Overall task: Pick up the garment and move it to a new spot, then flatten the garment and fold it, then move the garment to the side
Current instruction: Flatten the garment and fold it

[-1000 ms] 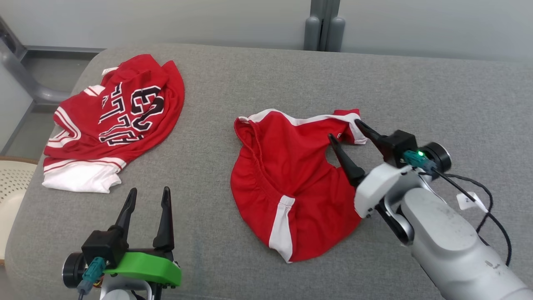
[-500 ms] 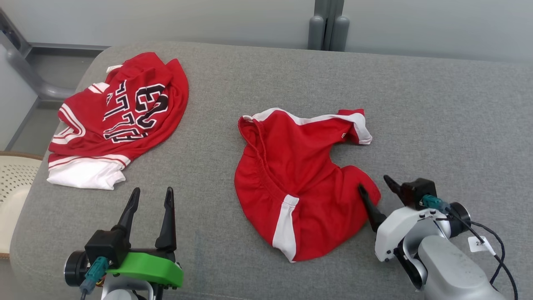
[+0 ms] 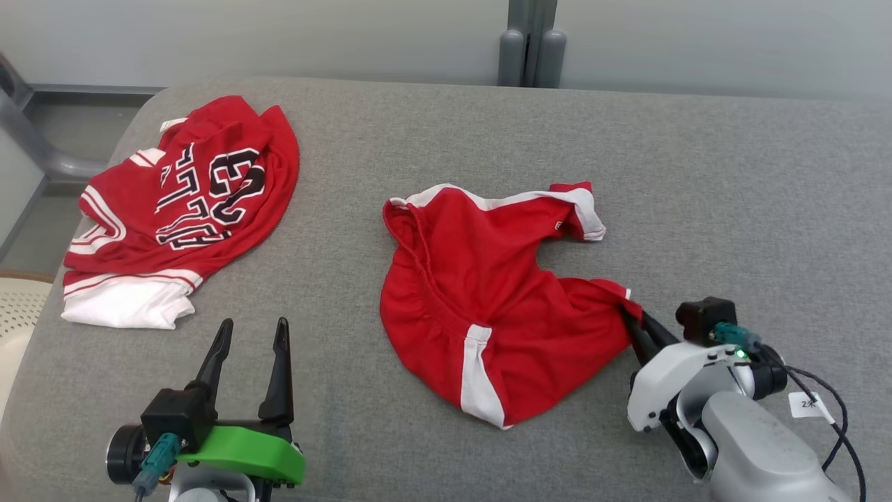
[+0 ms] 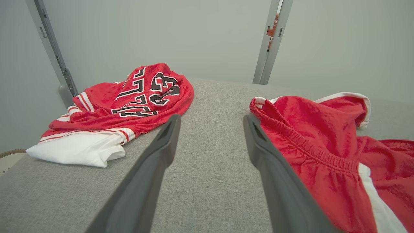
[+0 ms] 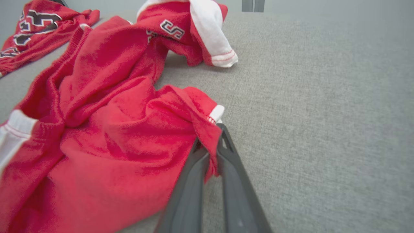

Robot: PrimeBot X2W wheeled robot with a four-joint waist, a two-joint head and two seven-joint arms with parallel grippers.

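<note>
The garment [image 3: 488,300] is a pair of red shorts with white side stripes, lying crumpled in the middle of the grey padded table [image 3: 732,195]. My right gripper [image 3: 631,314] is shut on the hem of the nearer leg at the garment's right edge; in the right wrist view the red cloth [image 5: 129,129] is pinched between the two fingertips of the right gripper [image 5: 210,142]. My left gripper [image 3: 252,331] stands open at the lower left, well clear of the garment [image 4: 323,145], its fingers [image 4: 161,145] over bare table.
A red jersey [image 3: 188,202] with black-and-white lettering and a white hem lies bunched at the table's far left [image 4: 129,100]. A pale perforated basket [image 3: 17,307] sits off the left edge. Grey wall and a post [image 3: 527,42] stand behind.
My right gripper came back from the far leg to the near leg's hem and shut on it, pulling that corner into a point. The left gripper stayed put.
</note>
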